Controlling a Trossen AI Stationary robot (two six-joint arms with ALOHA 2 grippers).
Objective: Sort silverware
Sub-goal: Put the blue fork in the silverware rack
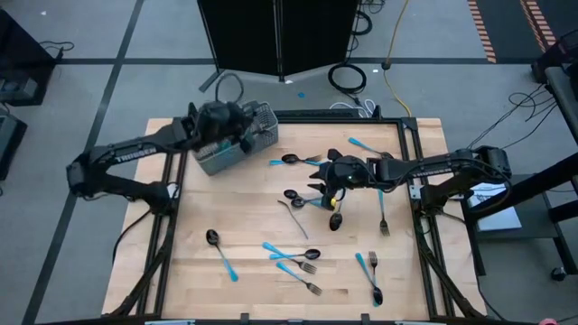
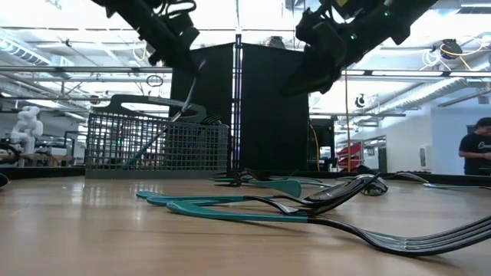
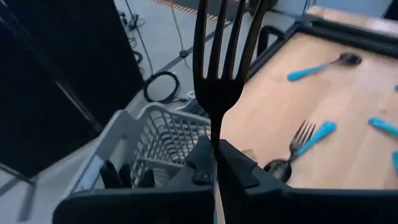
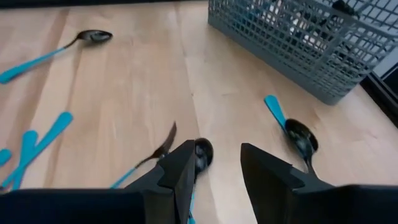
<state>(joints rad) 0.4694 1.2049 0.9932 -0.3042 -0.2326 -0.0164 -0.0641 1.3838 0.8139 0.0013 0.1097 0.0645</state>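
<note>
My left gripper (image 1: 237,126) hangs over the grey wire-mesh basket (image 1: 217,162) at the table's far left, shut on a dark fork (image 3: 221,62) whose tines stick out past the fingertips. Inside the basket (image 3: 161,137) dark pieces stand. My right gripper (image 1: 330,181) hovers open above the middle of the table. One spoon's bowl (image 4: 202,151) lies just beside one of its fingers, and another spoon (image 4: 301,134) lies a little farther toward the basket. More blue-handled silverware (image 1: 302,262) lies flat on the wood. My left gripper pinches the fork at its neck (image 3: 216,134), just below the tines, between its two shut fingers. The fork runs along the fingers with its tines pointing forward past them. Its handle is hidden behind the fingers. It is lifted clear, over the basket's rim.
Forks and spoons lie scattered over the near half: a spoon (image 1: 217,246) near left, a fork and spoon (image 1: 372,271) near right, a fork (image 1: 383,217) under the right arm. A raised black frame (image 1: 415,135) borders the wooden top. A black cabinet (image 2: 253,107) stands behind.
</note>
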